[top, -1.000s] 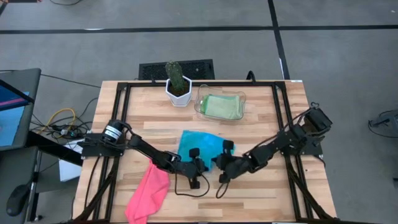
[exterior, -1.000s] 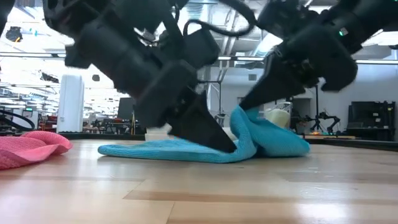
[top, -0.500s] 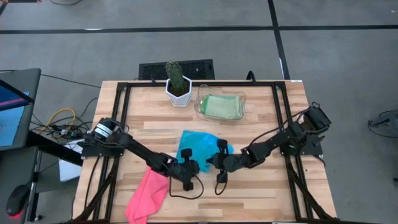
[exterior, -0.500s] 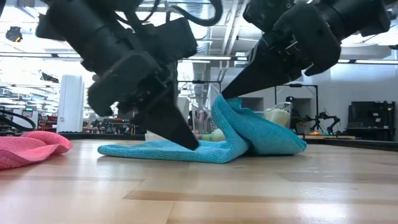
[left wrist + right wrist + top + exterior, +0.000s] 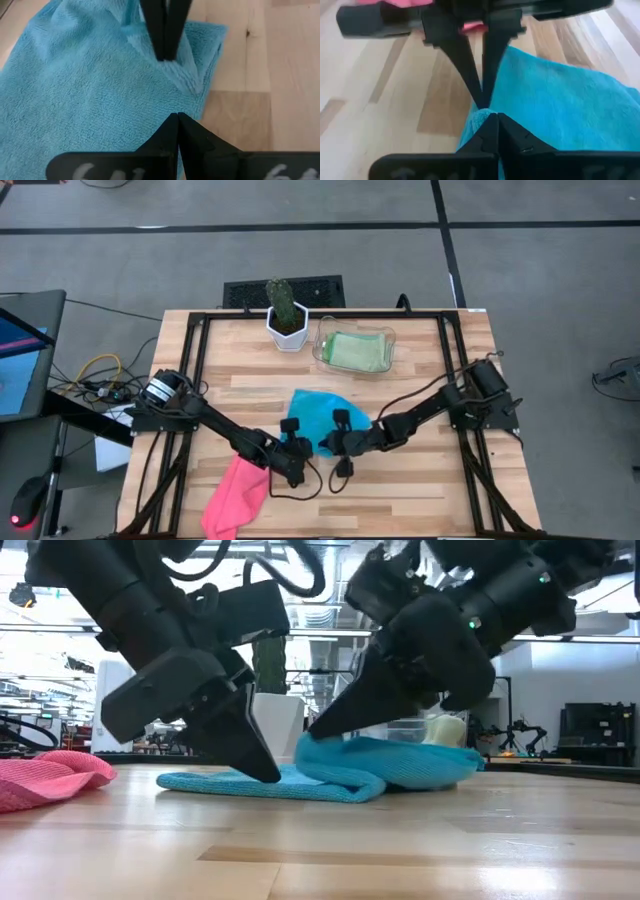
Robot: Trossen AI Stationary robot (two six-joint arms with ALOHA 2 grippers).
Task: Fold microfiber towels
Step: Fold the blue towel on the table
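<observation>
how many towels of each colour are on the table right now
turquoise blue microfiber towel, part folded, between the two grippers: 1
hot pink microfiber towel, crumpled near the table's front edge: 1
light green microfiber towel, inside the clear plastic tray: at least 1, cannot tell if more are stacked
total visible: 3

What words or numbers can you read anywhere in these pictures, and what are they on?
None can be read.
Pale marks on the left tool, in its own wrist view: too blurred to read.
Pale marks on the right tool, in its own wrist view: too blurred to read.
The turquoise towel, tray and plant pot show no writing.
</observation>
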